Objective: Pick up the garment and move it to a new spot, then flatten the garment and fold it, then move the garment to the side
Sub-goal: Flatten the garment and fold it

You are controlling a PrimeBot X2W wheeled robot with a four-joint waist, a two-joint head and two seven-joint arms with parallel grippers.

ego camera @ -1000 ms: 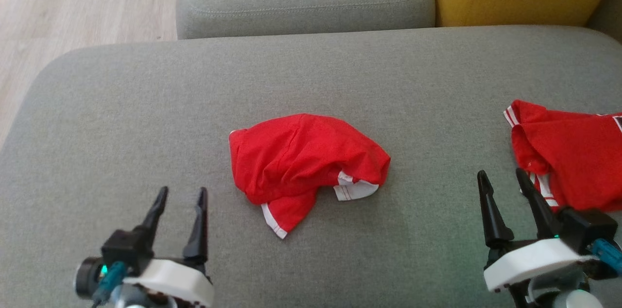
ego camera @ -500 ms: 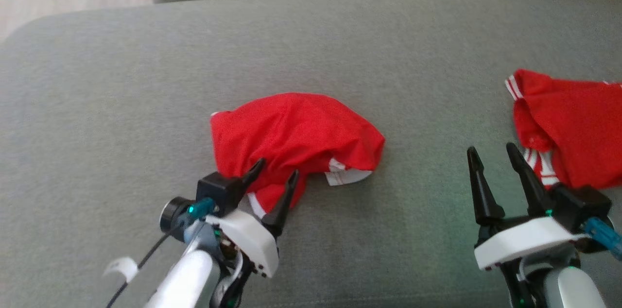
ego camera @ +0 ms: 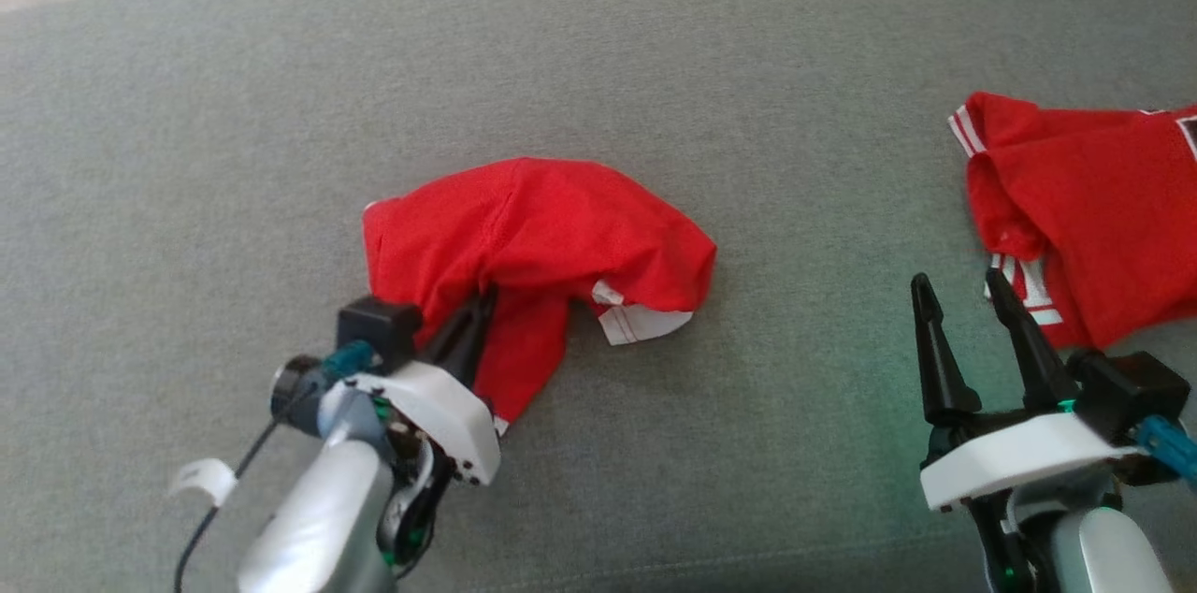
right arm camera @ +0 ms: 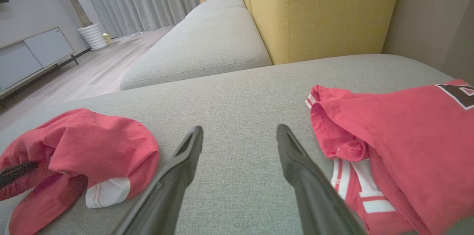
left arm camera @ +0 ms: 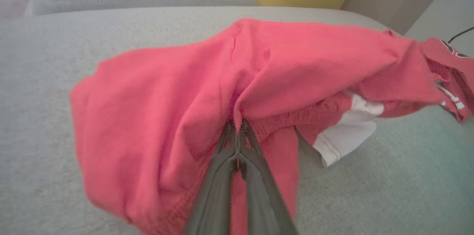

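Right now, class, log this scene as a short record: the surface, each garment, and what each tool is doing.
Surface: grey sofa cushion
Centre item: crumpled red garment with white trim, lying on the cushion
Side item: second red garment, at the robot's right, apart from the first
Left tool: shut on a fold at the near edge of the crumpled red garment
Right tool: open, holding nothing, beside the second red garment
Task stage: garment gripped; most of it rests on the cushion

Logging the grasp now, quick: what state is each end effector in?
Left end effector: closed on the crumpled red fabric garment.
Right end effector: open, holding nothing.
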